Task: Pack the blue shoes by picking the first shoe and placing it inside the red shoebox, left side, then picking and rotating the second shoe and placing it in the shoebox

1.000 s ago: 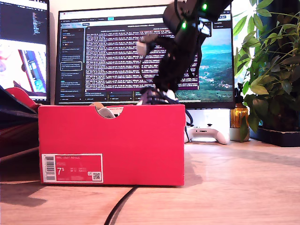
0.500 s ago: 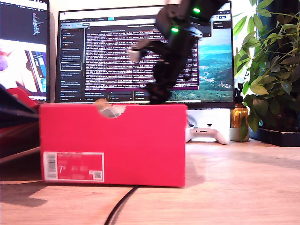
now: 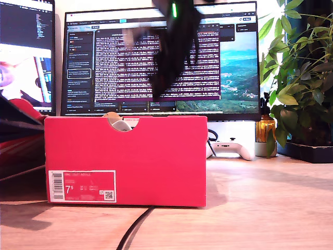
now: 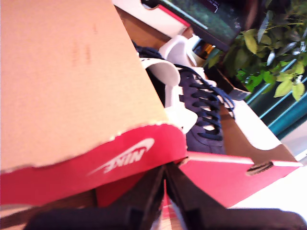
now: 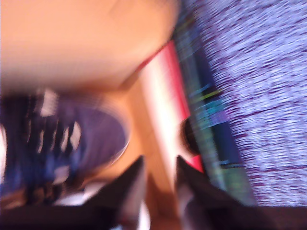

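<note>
The red shoebox (image 3: 156,156) stands on the desk at the exterior view's left of centre, its label facing the camera. Both blue shoes (image 4: 206,120) lie inside it; only a pale bit of one shoe (image 3: 120,124) shows in the notch. The open red lid (image 4: 72,72) with its white swoosh fills the first wrist view. My first gripper (image 4: 165,167) is shut, tips at the lid's red rim; whether it pinches the rim is unclear. My second gripper (image 5: 158,165), blurred, hangs open and empty above a blue shoe (image 5: 72,139). In the exterior view it (image 3: 157,92) is well above the box.
Two monitors (image 3: 156,62) stand behind the box. A white game controller (image 3: 231,148), an amber bottle (image 3: 265,130) and a leafy plant (image 3: 302,78) are at the exterior view's right. A black cable (image 3: 135,229) runs under the box's front.
My second arm has risen out of the shoebox and swung toward the exterior view's left. The box was nudged slightly and has settled again.
</note>
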`<state>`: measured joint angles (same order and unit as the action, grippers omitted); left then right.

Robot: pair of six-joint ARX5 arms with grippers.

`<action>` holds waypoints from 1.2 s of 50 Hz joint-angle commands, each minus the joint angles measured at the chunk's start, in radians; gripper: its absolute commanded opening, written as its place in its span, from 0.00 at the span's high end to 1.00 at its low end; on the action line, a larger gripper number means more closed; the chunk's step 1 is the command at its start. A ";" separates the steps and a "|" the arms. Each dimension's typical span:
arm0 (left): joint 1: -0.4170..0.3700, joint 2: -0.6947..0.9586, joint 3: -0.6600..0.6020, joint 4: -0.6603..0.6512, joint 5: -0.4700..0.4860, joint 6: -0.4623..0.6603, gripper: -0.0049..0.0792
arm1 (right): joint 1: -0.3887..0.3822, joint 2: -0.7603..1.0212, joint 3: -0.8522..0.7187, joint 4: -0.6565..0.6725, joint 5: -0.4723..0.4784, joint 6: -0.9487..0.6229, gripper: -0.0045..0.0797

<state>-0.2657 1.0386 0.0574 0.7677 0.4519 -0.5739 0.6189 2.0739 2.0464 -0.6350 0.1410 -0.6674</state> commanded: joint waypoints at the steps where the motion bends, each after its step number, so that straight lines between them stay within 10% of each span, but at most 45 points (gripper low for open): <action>1: -0.001 0.001 -0.009 0.013 0.015 -0.002 0.97 | 0.015 0.017 0.027 -0.032 -0.002 0.089 0.94; 19: -0.001 -0.052 -0.010 -0.163 0.058 0.020 0.97 | -0.033 0.017 0.071 -0.217 -0.004 0.359 0.94; 60: 0.014 -0.717 -0.008 -0.670 -0.247 0.264 0.97 | -0.164 0.003 0.071 -0.385 -0.039 0.486 0.94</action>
<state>-0.2626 0.3336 0.0574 0.0906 0.2192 -0.3275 0.4519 2.0739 2.1178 -1.0195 0.1074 -0.1905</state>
